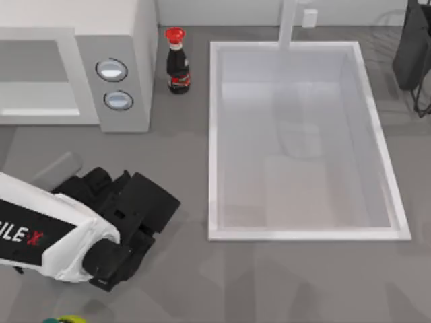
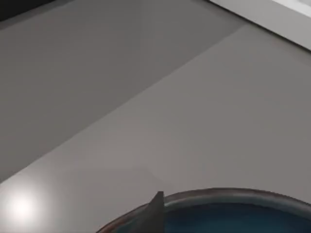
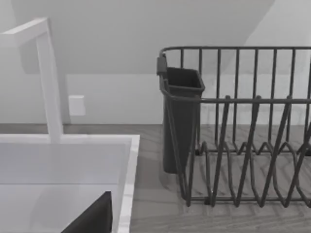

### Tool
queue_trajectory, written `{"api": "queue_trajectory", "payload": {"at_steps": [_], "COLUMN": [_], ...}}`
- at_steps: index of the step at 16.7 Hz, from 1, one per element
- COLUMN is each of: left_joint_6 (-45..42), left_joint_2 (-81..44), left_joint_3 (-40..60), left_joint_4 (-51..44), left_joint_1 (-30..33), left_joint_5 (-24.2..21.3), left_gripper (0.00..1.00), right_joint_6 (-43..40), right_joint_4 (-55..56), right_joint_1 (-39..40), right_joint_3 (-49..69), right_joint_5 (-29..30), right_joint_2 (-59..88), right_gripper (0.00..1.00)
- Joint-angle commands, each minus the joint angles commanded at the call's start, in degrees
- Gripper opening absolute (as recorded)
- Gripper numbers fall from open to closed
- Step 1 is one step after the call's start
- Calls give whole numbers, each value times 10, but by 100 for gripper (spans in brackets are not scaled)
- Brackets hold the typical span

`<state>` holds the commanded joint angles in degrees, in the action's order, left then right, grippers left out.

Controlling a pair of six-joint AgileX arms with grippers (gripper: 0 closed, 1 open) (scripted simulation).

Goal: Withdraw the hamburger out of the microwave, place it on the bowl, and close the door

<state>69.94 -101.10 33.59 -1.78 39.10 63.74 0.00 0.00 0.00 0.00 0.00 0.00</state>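
The microwave [image 1: 124,40] stands at the table's back left, its two round knobs [image 1: 114,84] on the front panel. Its door [image 1: 37,74] sits left of the knobs; I cannot tell whether it is shut. The hamburger is out of view. My left gripper [image 1: 141,202] hovers low over the table in front of the microwave. In the left wrist view a dark fingertip [image 2: 154,213] hangs just over the rim of the blue-teal bowl [image 2: 233,211]. My right arm is parked at the front right; one dark fingertip [image 3: 92,218] pokes into its wrist view above the sink.
A large white sink [image 1: 215,134] with a tap [image 1: 288,23] fills the table's middle and right. A red-capped dark sauce bottle [image 1: 177,64] stands between microwave and sink. A black wire dish rack [image 3: 243,126] with a cutlery cup [image 3: 181,116] stands at the back right.
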Motion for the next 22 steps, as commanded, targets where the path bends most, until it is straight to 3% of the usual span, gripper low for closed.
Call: {"api": "queue_trajectory", "payload": {"at_steps": [4,11,22], "left_joint_6": [85,83,-79], "left_joint_2": [14,11,-43], "left_joint_3": [-14,-12,-35], "left_joint_4": [-69,-67,174], "left_joint_1": [73,74,-2], "left_joint_5": [30,31,11], "left_gripper": [0,0,0], "right_joint_6": [0,0,0], "right_joint_4": [0,0,0], "right_joint_1": [0,0,0], "right_joint_3": [0,0,0], "right_joint_5": [0,0,0], "right_joint_2": [0,0,0], "right_gripper": [100,100,100]}}
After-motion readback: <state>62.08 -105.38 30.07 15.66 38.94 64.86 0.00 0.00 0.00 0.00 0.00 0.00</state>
